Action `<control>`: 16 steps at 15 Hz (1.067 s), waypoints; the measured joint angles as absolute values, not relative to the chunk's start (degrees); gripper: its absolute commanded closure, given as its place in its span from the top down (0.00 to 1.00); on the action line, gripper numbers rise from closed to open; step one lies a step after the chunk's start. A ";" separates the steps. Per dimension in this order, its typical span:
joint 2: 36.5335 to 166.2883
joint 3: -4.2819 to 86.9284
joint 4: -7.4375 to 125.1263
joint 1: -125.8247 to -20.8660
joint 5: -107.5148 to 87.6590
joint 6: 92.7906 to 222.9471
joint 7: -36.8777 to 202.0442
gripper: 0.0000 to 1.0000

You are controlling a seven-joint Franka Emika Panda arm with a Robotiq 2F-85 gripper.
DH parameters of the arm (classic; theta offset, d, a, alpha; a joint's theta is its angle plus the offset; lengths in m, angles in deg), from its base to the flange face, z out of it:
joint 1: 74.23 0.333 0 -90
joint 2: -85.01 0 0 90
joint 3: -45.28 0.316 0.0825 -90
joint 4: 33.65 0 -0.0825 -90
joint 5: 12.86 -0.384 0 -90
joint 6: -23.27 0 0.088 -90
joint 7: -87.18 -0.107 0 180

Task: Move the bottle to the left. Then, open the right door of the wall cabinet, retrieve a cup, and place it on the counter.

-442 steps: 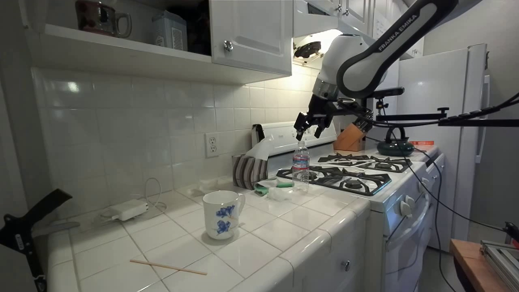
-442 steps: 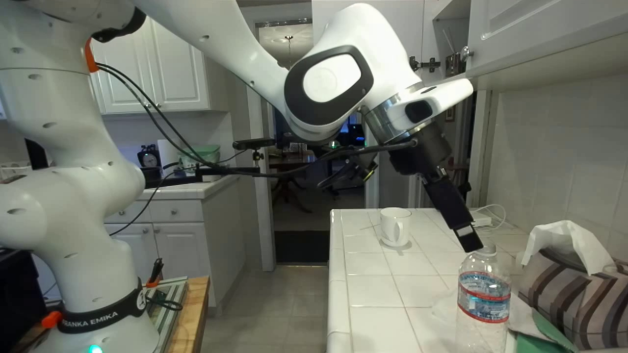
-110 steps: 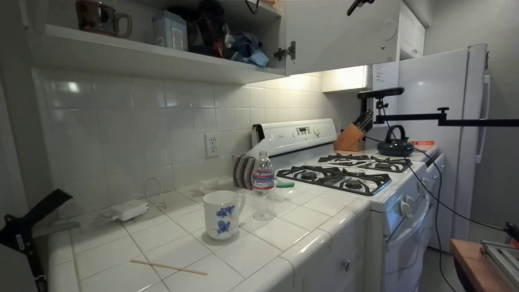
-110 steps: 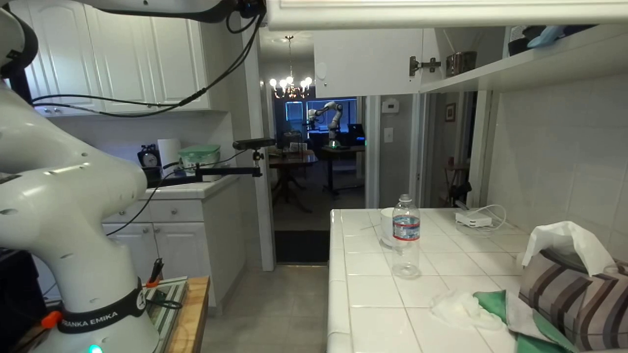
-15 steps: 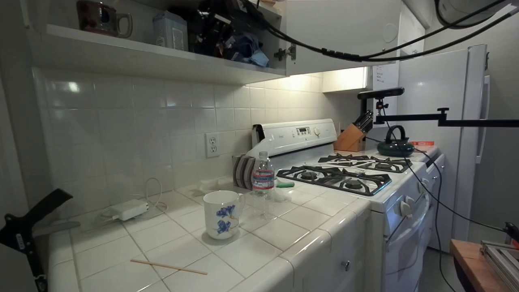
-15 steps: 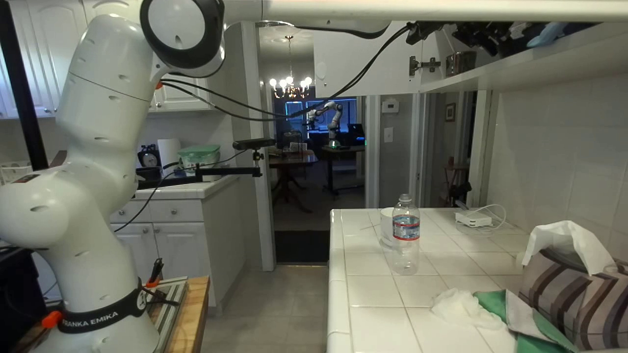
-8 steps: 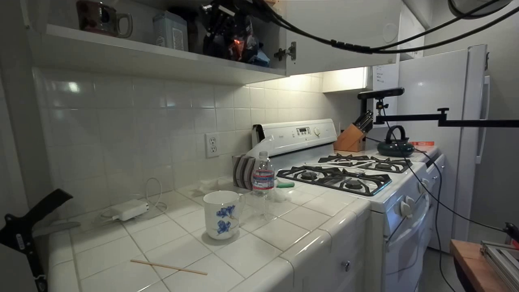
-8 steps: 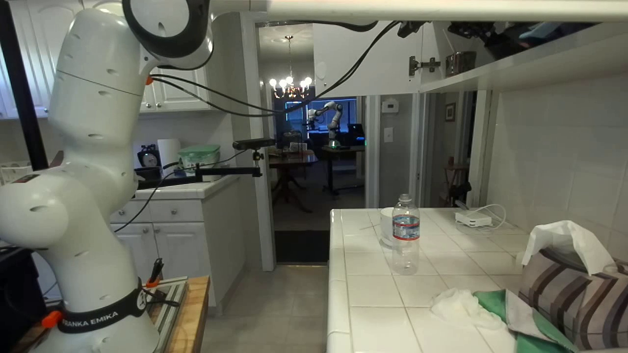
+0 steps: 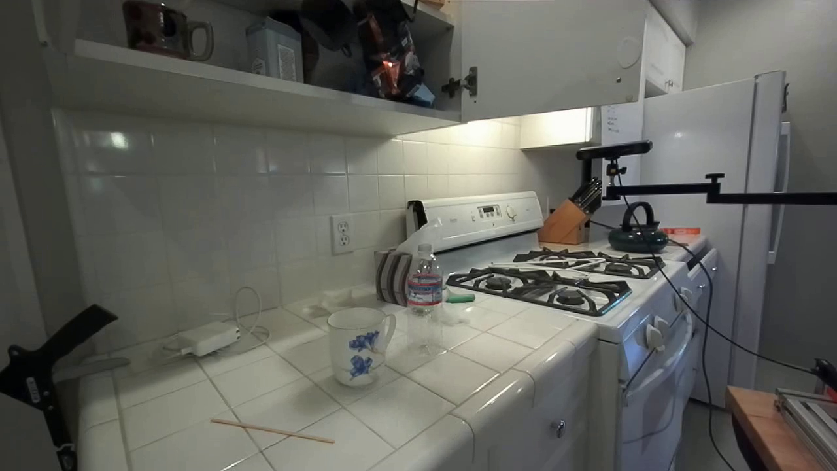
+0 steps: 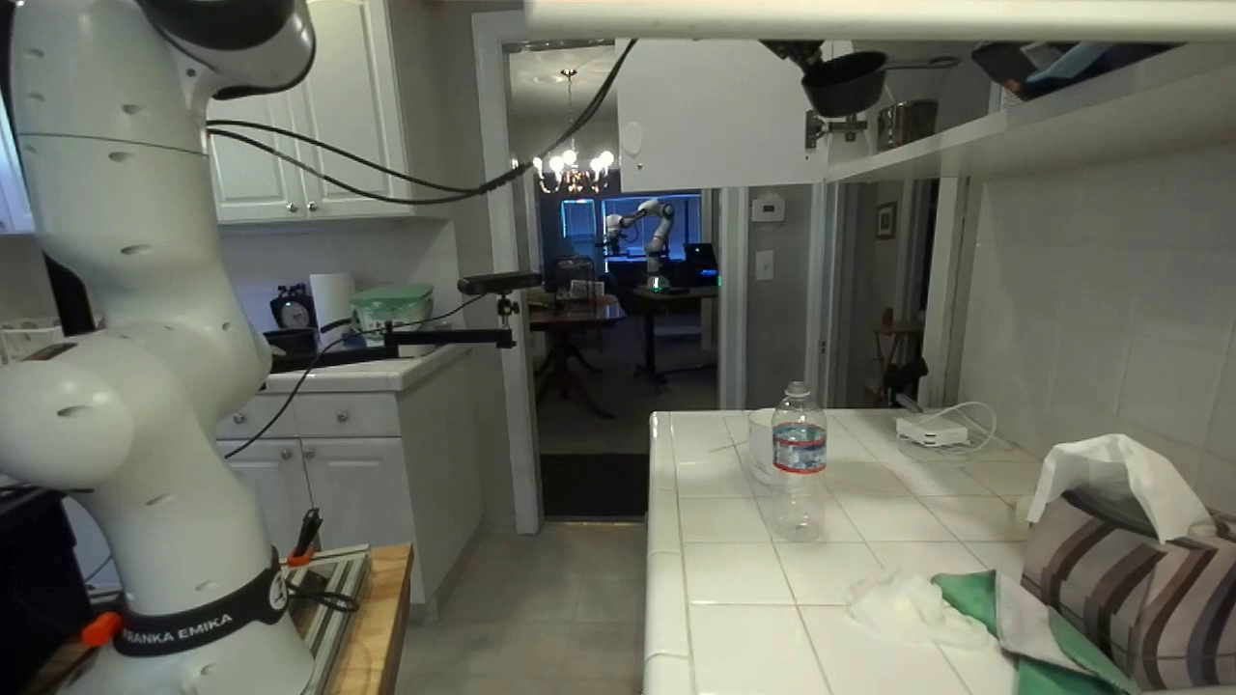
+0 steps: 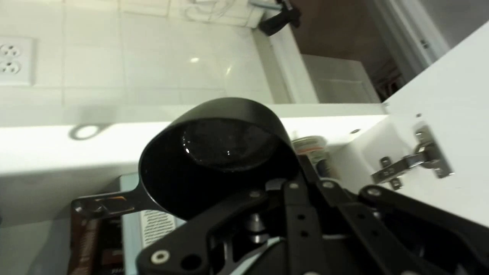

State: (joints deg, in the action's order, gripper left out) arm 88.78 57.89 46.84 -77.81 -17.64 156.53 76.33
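As the gripper [image 11: 292,179] clamps the cup [image 11: 233,145] by its rim, we're looking straight into that black bowl in the wrist view, and the handle [image 11: 114,202] juts out on the side away from the gripper! Behind the held cup, in that same view, sits the cabinet [image 11: 57,149], and off to one side the right door [image 9: 556,59] stands swung wide. Well below the gripper runs the counter [image 10: 734,637], where the bottle [image 10: 800,449] stands upright, the mug [image 9: 358,347] just beside it, and a stick [image 9: 272,430] lies flat.
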 measured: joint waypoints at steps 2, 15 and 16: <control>83.74 58.61 52.49 -77.68 -25.78 154.62 76.95 0.01; 73.22 43.56 92.10 -77.11 -38.48 169.90 79.87 0.01; 73.52 41.91 94.09 -78.06 -38.46 171.19 80.48 0.01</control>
